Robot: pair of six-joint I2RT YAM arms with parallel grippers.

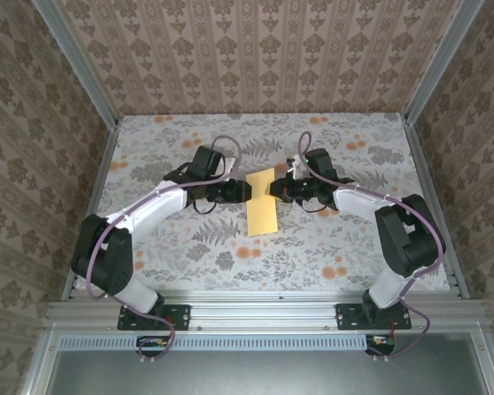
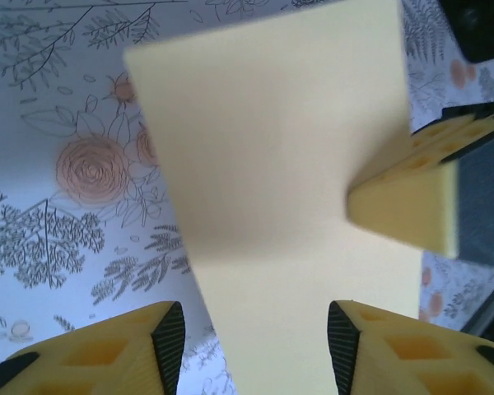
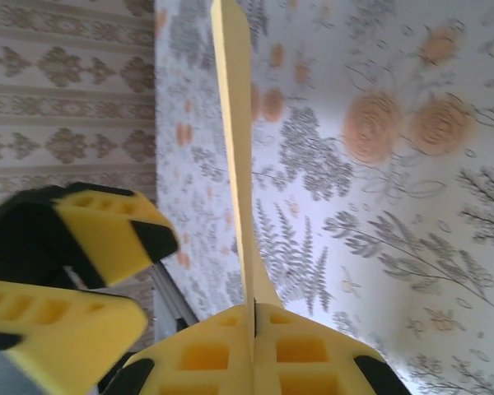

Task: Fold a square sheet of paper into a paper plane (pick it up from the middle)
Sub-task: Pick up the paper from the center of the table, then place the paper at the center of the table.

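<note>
At the left side of the flowered cloth (image 1: 329, 247) we see the left arm rise from its base at the cloth's near edge, bend at the elbow and send its forearm slanting in toward the cloth's middle. The left gripper (image 1: 245, 191) points rightward there. Its fingers (image 2: 166, 333) stand spread, one on each side of the paper's edge, and from its wrist we make out a gap between each pad and the paper.

Over the middle of the cloth we find the sheet of paper (image 1: 262, 210), yellow-orange and doubled into a narrow oblong. Its long axis runs from the cloth's near edge toward its far edge, almost straight, both ends cut square.

Just right of the cloth's middle, the right gripper (image 1: 273, 191) points leftward, facing the other. Its fingers (image 3: 206, 354) are pressed together on the paper's right edge, pinching it, so from this wrist we see the paper edge-on as a thin blade. The right forearm runs back toward the cloth's right side, folds at the elbow and drops to its base at the near edge.
</note>
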